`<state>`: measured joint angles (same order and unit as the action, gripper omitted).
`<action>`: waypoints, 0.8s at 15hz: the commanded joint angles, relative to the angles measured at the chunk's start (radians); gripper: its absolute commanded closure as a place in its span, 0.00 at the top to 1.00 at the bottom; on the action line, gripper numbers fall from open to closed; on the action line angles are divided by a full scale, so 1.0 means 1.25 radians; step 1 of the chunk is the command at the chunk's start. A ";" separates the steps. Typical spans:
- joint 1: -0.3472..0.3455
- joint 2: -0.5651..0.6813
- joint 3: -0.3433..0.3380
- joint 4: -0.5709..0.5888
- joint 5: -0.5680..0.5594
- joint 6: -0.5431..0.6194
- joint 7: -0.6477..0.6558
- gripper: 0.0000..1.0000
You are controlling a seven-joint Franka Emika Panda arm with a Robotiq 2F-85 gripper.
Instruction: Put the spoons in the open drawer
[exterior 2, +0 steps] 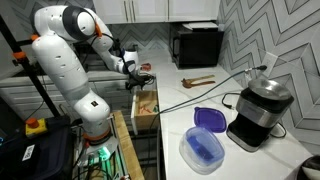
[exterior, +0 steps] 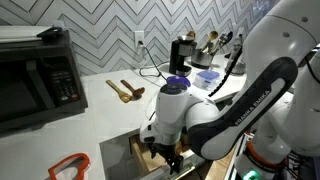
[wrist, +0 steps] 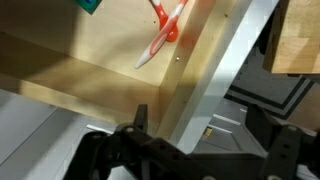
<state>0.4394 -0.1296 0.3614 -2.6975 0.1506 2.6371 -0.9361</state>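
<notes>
1. Spoons: two wooden spoons lie side by side on the white tabletop. They are well apart from the hand, back toward the tiled wall and nearer the black microwave.
2. In the exterior view from the opposite end, the spoons rest to the right of the hand, in front of the microwave.
3. The open drawer sits directly beneath the hand, pulled out from the cabinet below the tabletop edge.
4. In the wrist view, the drawer's light wood floor shows at the upper left. An orange utensil lies inside at the far side from the hand.
5. The hand points down over the drawer with its dark fingers spread wide. It grips nothing and touches no spoon.
</notes>
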 commanded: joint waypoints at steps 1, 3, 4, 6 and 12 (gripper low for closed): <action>0.005 0.028 0.006 -0.013 -0.057 0.036 0.052 1.00; 0.002 0.043 0.008 -0.006 -0.087 0.028 0.069 1.00; -0.005 0.045 0.010 -0.006 -0.121 0.024 0.096 1.00; -0.013 0.051 0.013 -0.003 -0.189 0.014 0.153 1.00; -0.037 0.034 0.011 -0.001 -0.422 0.004 0.369 1.00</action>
<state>0.4170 -0.0739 0.3636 -2.6984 -0.2555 2.6505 -0.5942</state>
